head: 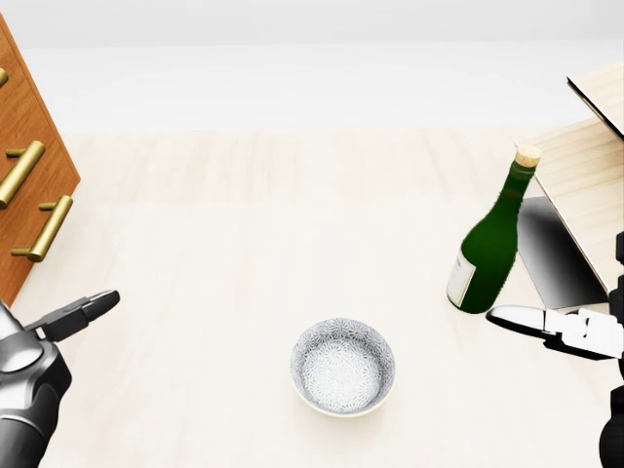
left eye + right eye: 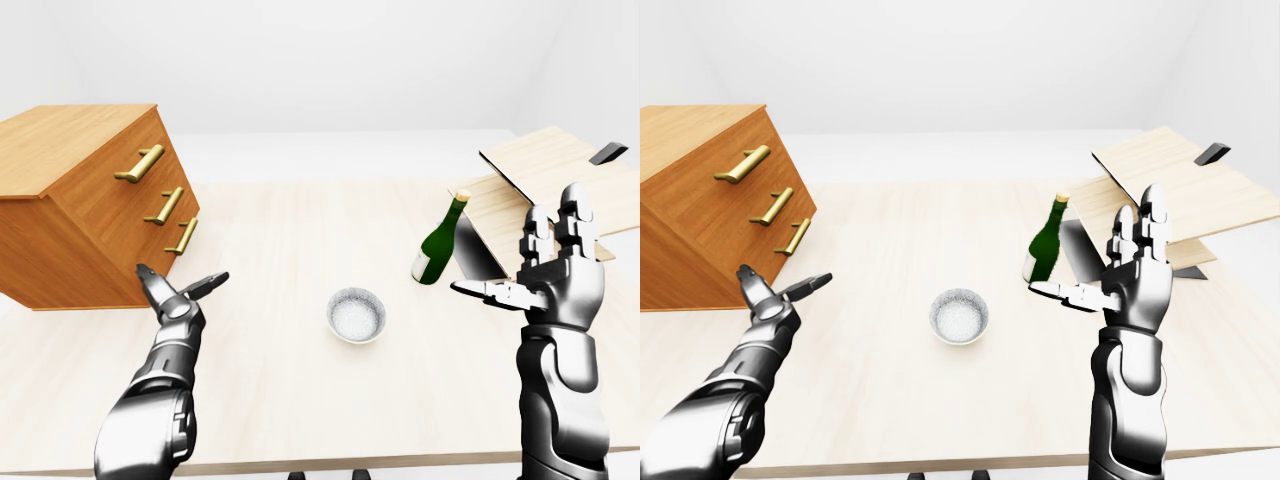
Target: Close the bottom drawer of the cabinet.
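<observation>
Left hand [image 2: 172, 298] spread, empty, just near of cabinet [image 2: 95, 205] at left. Right hand [image 2: 548, 272] spread, raised, idle. Bowl [image 1: 343, 366] mid-table, bottle [image 1: 493, 238] right. Bottom drawer [image 2: 183, 236] looks flush: closing seems done; next, draw hand clear. Eye views show all three drawers; head view crops cabinet.

Bowl [image 1: 343, 367] and bottle [image 1: 490, 244] stand well apart.
</observation>
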### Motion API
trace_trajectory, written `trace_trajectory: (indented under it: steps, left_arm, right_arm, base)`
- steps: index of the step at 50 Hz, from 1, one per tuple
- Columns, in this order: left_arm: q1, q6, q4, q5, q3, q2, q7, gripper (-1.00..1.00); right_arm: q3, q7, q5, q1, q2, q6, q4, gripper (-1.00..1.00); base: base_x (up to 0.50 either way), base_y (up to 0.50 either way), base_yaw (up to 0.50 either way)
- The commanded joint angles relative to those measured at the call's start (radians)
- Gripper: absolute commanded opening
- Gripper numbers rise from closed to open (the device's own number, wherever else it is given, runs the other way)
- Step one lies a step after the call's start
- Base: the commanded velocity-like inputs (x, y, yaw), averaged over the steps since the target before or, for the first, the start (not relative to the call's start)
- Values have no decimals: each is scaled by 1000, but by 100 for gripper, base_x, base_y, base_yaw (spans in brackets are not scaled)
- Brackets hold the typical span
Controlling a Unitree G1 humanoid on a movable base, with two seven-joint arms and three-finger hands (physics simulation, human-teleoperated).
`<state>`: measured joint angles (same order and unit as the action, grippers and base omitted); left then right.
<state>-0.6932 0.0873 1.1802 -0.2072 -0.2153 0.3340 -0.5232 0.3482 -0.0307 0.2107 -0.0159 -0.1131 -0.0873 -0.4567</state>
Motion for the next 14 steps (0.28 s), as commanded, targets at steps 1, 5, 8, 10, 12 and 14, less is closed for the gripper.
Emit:
trace_trajectory:
  steps: [1, 5, 8, 10, 12, 14]
  left_arm:
    - [-9, 0, 30, -22, -54, 93, 0, 100]
    - [-11, 0, 30, -19, -52, 93, 0, 100]
    - [-15, 0, 24, -11, -42, 86, 0, 100]
    - [-16, 0, 11, -1, -20, 68, 0, 100]
    - [-11, 0, -25, 1, -3, 30, 0, 100]
    - [50, 0, -190, -74, 26, -38, 34, 100]
  right_arm:
    - [-1, -1, 2, 0, 0, 0, -2, 100]
    - [0, 5, 7, 2, 1, 0, -4, 100]
    - [1, 14, 27, 5, 5, 0, -21, 100]
    - [-2, 30, 55, 11, 11, 0, -43, 100]
    - [-20, 80, 89, 33, 22, 0, -68, 100]
    - [-39, 100, 74, 52, 35, 0, -64, 100]
  base:
    - [0, 0, 0]
    - [0, 0, 0]
    - [0, 0, 0]
    - [0, 0, 0]
    - [0, 0, 0]
    - [0, 0, 0]
